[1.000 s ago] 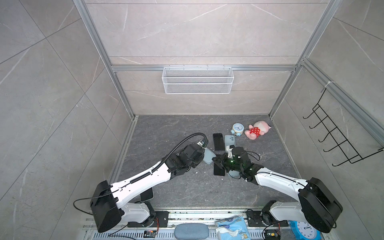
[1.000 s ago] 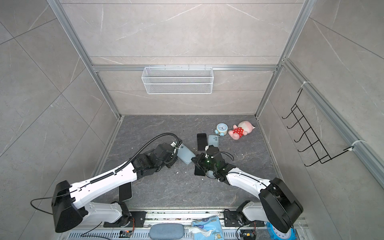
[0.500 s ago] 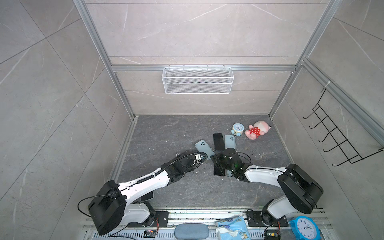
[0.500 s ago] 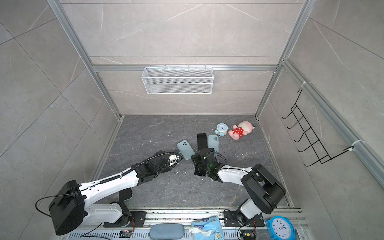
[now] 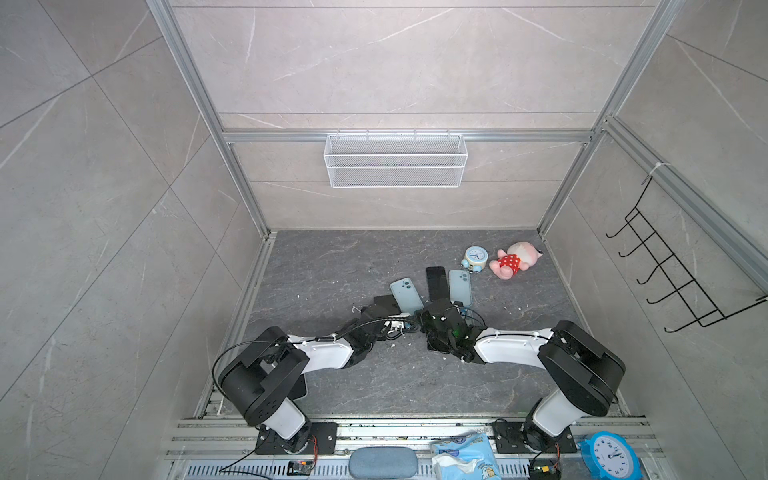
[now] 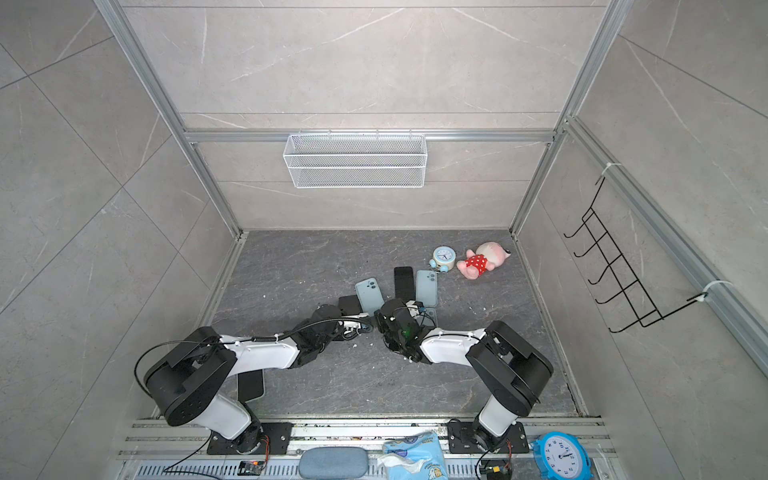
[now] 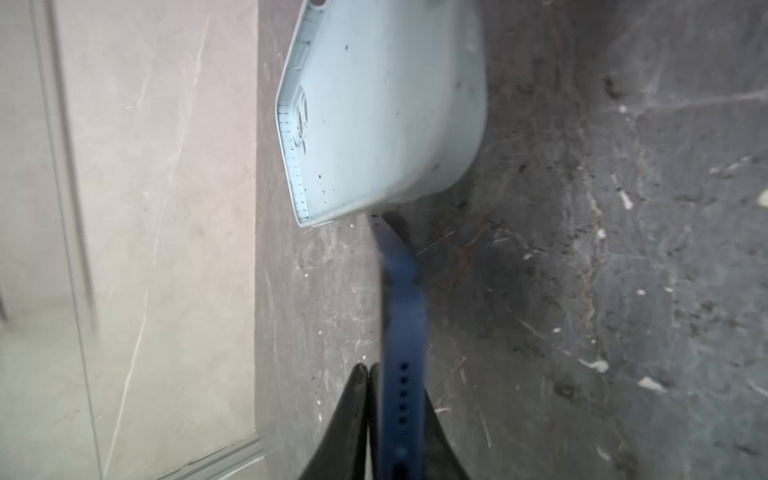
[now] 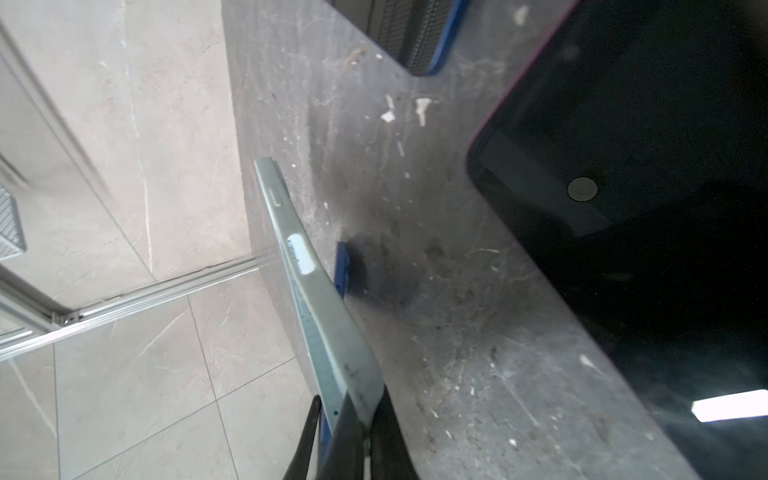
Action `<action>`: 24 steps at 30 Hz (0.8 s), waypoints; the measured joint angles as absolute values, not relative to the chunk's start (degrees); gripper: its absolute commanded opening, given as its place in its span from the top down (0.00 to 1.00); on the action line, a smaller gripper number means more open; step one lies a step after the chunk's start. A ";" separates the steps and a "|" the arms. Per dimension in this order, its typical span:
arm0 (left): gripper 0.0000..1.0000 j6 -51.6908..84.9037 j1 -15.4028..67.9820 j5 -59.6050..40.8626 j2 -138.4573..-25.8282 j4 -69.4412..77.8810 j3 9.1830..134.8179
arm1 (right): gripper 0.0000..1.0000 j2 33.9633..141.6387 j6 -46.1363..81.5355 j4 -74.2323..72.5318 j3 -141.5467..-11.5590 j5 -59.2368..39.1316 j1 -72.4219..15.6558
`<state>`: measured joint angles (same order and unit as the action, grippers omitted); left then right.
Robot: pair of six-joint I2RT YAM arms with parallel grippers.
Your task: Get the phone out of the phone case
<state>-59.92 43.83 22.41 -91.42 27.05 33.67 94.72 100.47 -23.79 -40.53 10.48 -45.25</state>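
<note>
Mostly the important part is covered: in both top views the two black wrists meet low over the dark grey stone floor (image 5: 332,266), and their fingertips cannot be seen from above. A pale blue soft phone case (image 5: 405,296) with a lens corner lies slanted just in front of them, and its near end is hidden under the right arm. Whether a phone sits inside it I cannot tell. In the left wrist view it shows only a speckled broad face and a ribbed rim at one side. Touching its side is a dark blue flat slab (image 6: 349,304). In the left wrist view this slab appears edge-on, slightly bent, with a row of small holes, and it runs between the fingers of the left gripper (image 7: 397,388). The right gripper (image 8: 351,395) has the thin edge of the pale case between its fingers. For both, the fingers stand close on each side, but whether they press or sit loose is not visible. A black glossy phone with a round button (image 8: 623,166) is cut off by the frame, and so is a meshed dark thing with a blue border (image 8: 419,37). Beyond the case lie a black slab (image 5: 437,282) and a second pale blue case (image 5: 460,287).
</note>
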 measured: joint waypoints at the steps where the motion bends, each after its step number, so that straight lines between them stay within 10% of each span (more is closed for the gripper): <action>1: 0.37 -60.36 43.83 22.46 -92.36 27.81 33.19 | 0.64 94.98 100.57 -23.66 -40.53 10.68 -45.41; 2: 0.02 -60.47 43.83 22.48 -92.90 28.16 32.69 | 0.58 95.13 101.06 -23.55 -40.53 10.72 -45.47; 3: 0.00 -60.58 43.83 22.55 -93.06 28.40 32.05 | 0.51 95.18 100.97 -23.40 -40.53 10.68 -45.54; 10: 0.00 -58.50 45.39 23.92 -84.20 25.23 30.57 | 0.19 94.08 99.46 -21.76 -40.51 8.29 -45.54; 24: 0.00 -24.16 47.77 23.59 -50.04 -7.94 39.31 | 0.19 79.55 76.14 0.47 -46.85 0.27 -45.69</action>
